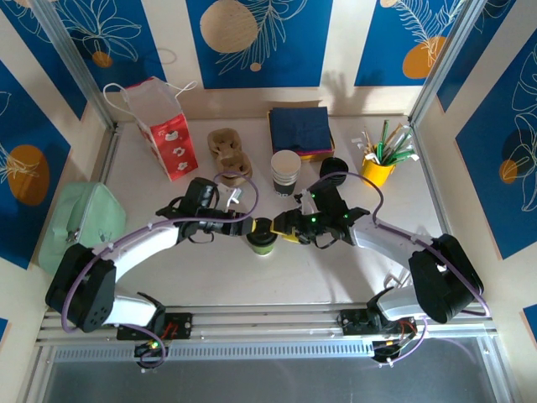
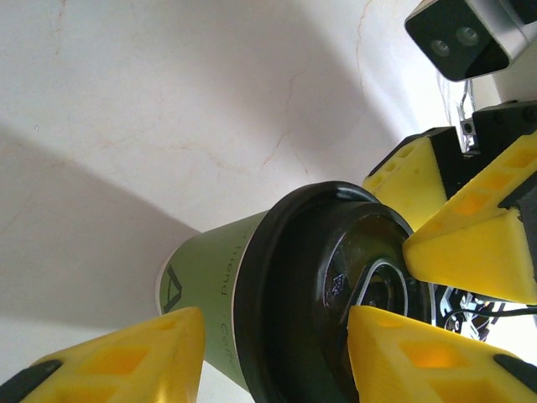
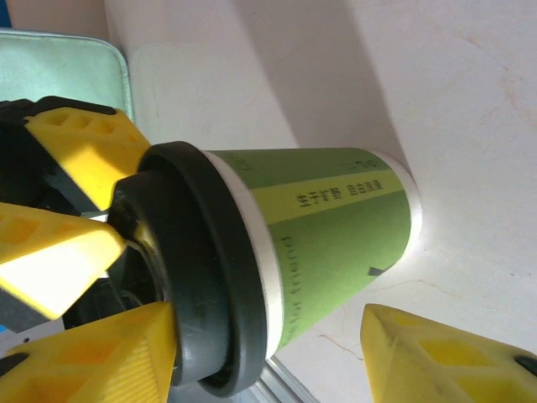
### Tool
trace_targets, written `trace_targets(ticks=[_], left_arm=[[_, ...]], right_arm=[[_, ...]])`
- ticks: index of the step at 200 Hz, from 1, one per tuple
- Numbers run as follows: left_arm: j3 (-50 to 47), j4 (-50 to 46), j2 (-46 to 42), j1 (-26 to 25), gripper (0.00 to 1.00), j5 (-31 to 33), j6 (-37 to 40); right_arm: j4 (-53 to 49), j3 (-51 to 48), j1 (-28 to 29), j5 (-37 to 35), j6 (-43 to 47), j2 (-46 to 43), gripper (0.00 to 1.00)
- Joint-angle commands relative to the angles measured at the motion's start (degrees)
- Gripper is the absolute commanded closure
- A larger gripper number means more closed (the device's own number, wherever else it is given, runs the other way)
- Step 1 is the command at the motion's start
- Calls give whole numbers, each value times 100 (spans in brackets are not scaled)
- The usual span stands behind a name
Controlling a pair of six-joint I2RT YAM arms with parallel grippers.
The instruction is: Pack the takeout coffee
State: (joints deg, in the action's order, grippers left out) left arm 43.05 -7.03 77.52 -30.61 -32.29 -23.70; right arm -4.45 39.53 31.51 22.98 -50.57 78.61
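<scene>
Arms bent inward, left hand (image 1: 250, 228) and right hand (image 1: 281, 227) flank the green cup (image 1: 262, 243); grips cannot be told

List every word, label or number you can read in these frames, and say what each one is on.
"friend": along the green cup, near its rim.
"生于旷野 自由浪漫": on the cup's lighter stripe, as best it reads.
Pale lettering on the cup, left wrist view: too blurred.
Raised marks on the black lid: unreadable.
On the red bag: white prints, no readable text.
</scene>
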Motion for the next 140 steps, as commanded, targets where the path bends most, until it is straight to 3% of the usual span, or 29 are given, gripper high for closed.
trace_targets(ticks=[1, 61, 140], left_arm=[[-351, -343, 28, -28, 53, 363, 61], [-562, -188, -19, -54, 54, 343, -11], [61, -487, -248, -69, 49, 333, 97]], right_arm=[[-388, -346, -60, -363, -56, 245, 42], [-269, -325, -14, -304, -64, 392, 42], [-466, 136, -4, -208, 66, -24, 41]])
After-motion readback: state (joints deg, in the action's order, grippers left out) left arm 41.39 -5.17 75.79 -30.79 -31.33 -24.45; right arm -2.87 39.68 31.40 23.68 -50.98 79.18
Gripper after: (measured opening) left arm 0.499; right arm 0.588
